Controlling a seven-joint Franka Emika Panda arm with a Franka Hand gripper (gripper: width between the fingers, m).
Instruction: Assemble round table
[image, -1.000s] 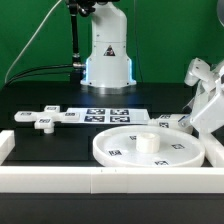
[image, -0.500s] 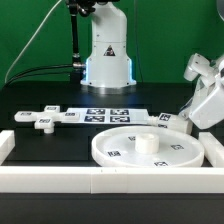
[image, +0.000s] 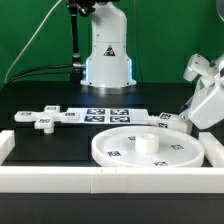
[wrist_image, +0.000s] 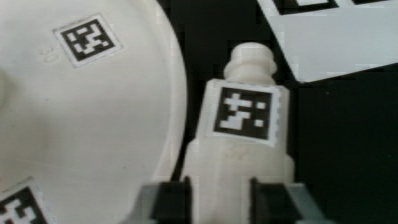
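The round table's disc (image: 140, 150) lay flat on the black surface (image: 40, 95) near the front border wall (image: 90, 181). Its rim was raised, a short hub stood up at its centre, and square tags were spread over its face. In the wrist view the disc (wrist_image: 71, 110) filled one side, and its curved rim ran just beside the leg (wrist_image: 240, 120).

The leg (image: 163, 119) lay on its side on the surface, just beyond the disc's rim toward the exterior view's right. A tag faced up, and its narrow tip pointed toward the marker board (wrist_image: 338, 40), close to it but apart. The pincer (wrist_image: 222, 197) straddled the leg's thick end with one finger close against each flank. I cannot tell whether the fingers were pressing on the leg or only bracketing it. In the exterior view the pincer (image: 181, 120) reached in low from the right, and the arm's white wrist was above the right-hand wall.

The cross-shaped base (image: 44, 118) lay well apart, toward the exterior view's left, beside the marker board (image: 115, 114), which lay between it and the leg. The robot's white pedestal (image: 108, 50) stood behind the board, before a green backdrop.
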